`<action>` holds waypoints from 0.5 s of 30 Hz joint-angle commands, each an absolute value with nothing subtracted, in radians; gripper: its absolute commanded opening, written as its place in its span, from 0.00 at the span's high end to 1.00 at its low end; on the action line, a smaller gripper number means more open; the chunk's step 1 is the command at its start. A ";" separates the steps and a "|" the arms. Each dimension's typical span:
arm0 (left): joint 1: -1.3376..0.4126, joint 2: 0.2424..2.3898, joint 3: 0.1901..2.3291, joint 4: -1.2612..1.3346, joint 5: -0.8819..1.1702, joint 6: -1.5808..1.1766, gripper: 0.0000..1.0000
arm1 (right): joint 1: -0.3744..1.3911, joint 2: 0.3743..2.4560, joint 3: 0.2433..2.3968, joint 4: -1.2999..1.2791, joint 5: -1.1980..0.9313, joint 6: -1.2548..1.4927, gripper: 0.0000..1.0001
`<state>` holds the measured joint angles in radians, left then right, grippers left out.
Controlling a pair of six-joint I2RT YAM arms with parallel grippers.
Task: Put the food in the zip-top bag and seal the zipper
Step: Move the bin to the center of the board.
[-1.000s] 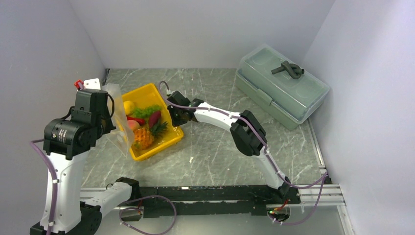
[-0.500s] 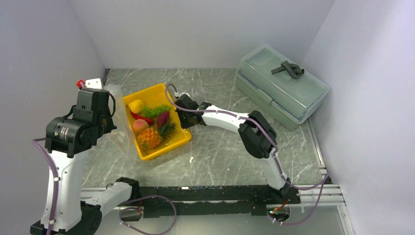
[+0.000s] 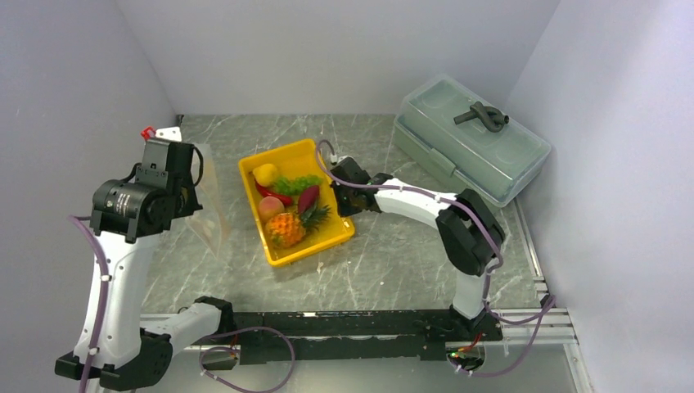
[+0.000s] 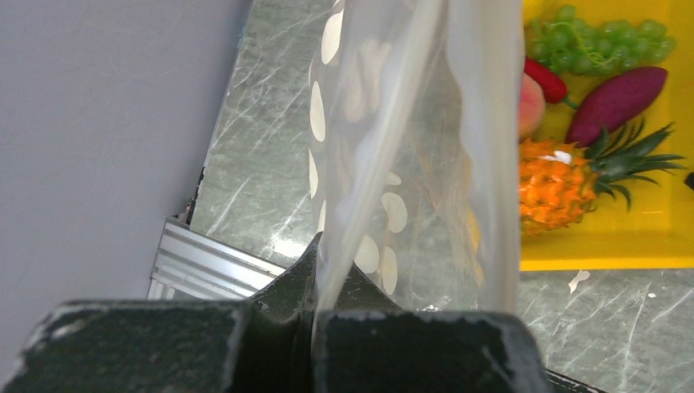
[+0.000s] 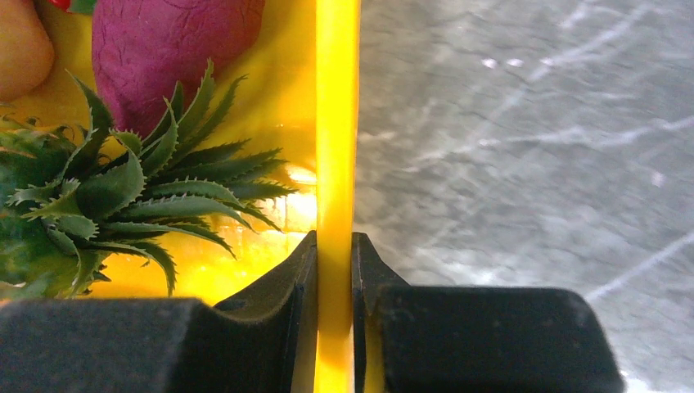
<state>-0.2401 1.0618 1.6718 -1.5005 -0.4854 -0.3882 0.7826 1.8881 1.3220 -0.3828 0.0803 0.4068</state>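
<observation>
The zip-top bag (image 3: 209, 203), clear with white dots, hangs at the left from my left gripper (image 3: 193, 187). In the left wrist view the jaws are shut on one edge of the bag (image 4: 385, 155), at my left gripper (image 4: 322, 254). I cannot tell which edge carries the zipper. The food lies in a yellow tray (image 3: 331, 238): pineapple (image 3: 288, 229), lemon (image 3: 264, 173), grapes (image 3: 296, 183), chili (image 3: 275, 196), an orange round fruit (image 3: 271, 209). My right gripper (image 3: 339, 191) is shut on the tray's right wall (image 5: 335, 147), one finger inside and one outside, beside the pineapple crown (image 5: 123, 196).
A purple toy vegetable (image 3: 308, 198) also lies in the tray. A grey-green lidded box (image 3: 470, 143) stands at the back right. Walls close in on the left, back and right. An aluminium rail (image 4: 213, 266) runs along the near edge.
The right gripper has dragged the yellow tray with the food to the right, away from the bag. The left arm has shifted slightly, still holding the bag.
</observation>
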 commanded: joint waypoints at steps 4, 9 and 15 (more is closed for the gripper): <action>-0.244 1.076 1.665 -1.460 -0.462 -0.398 1.00 | 0.728 1.710 1.180 -0.352 0.105 0.357 1.00; -0.243 1.084 1.659 -1.449 -0.452 -0.397 1.00 | 0.698 1.598 1.081 -0.361 0.117 0.317 1.00; -0.244 1.089 1.646 -1.429 -0.388 -0.411 1.00 | 0.625 1.478 0.964 -0.387 0.139 0.281 1.00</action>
<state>-0.2401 1.0904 1.6531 -1.4693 -0.4393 -0.3885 0.6773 1.5726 1.0145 -0.3950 0.1032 0.3149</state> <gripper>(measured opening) 0.009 0.178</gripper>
